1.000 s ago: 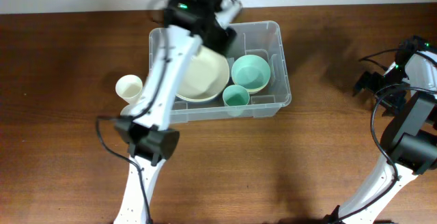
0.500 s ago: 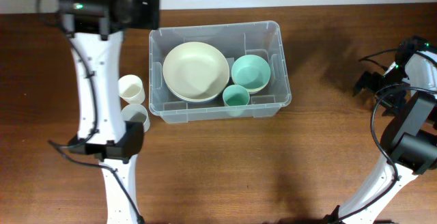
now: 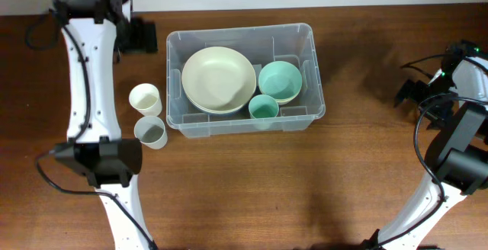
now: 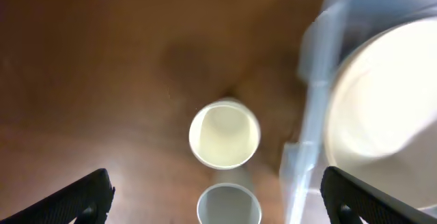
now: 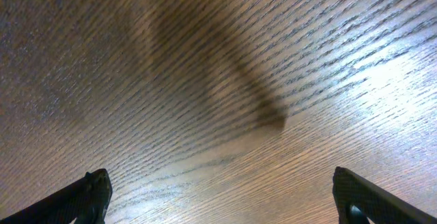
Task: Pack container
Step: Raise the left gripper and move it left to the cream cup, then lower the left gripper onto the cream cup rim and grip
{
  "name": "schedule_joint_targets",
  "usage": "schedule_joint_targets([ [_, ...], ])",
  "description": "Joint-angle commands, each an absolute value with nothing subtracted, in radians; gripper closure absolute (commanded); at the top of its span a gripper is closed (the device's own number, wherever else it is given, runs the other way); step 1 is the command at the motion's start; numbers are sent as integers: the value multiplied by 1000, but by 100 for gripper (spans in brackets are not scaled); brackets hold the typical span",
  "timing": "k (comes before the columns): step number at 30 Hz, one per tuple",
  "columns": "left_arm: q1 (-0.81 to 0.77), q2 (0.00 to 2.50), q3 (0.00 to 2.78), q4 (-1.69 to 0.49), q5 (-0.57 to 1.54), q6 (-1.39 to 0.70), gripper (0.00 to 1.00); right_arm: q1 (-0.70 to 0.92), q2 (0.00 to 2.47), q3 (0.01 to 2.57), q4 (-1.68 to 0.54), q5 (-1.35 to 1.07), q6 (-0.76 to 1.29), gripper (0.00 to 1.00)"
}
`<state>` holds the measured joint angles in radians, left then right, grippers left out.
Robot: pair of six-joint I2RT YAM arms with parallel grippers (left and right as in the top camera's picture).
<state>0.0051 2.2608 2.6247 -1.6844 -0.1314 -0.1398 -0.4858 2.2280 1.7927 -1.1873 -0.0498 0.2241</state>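
The large clear plastic rectangular container point(image 3: 229, 32) sits on the brown wooden table point(image 3: 244, 189) towards the back, just right of the left gripper point(image 4: 215, 175). That gripper's fingers point(image 4: 75, 197) are spread wide and empty above two cups. The right gripper point(image 5: 220, 176), well apart at the right edge, is likewise released. Inside the container lie a wide cream bowl point(image 3: 219, 79), a teal bowl point(image 3: 280, 81) and a small teal cup point(image 3: 264, 107). Just outside its left wall stand a cream cup point(image 3: 145, 98) and a grey cup point(image 3: 151, 133).

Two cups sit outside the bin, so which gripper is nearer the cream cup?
Left. The left gripper hovers close by the cream cup; right gripper sits far beyond the container.
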Motion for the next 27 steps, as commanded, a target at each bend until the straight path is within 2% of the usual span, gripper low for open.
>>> schedule_joint_targets([
  [1, 67, 2257, 2543, -1688, -131, -257, 0, -491, 2211, 1789, -1187, -48, 217, 1],
  [9, 154, 2257, 2364, -1676, -48, -292, 1, -491, 2211, 1789, -1187, -48, 217, 1],
  [27, 149, 2258, 2043, -1512, -48, -290, 2, -491, 2211, 1789, -1187, -48, 217, 1],
])
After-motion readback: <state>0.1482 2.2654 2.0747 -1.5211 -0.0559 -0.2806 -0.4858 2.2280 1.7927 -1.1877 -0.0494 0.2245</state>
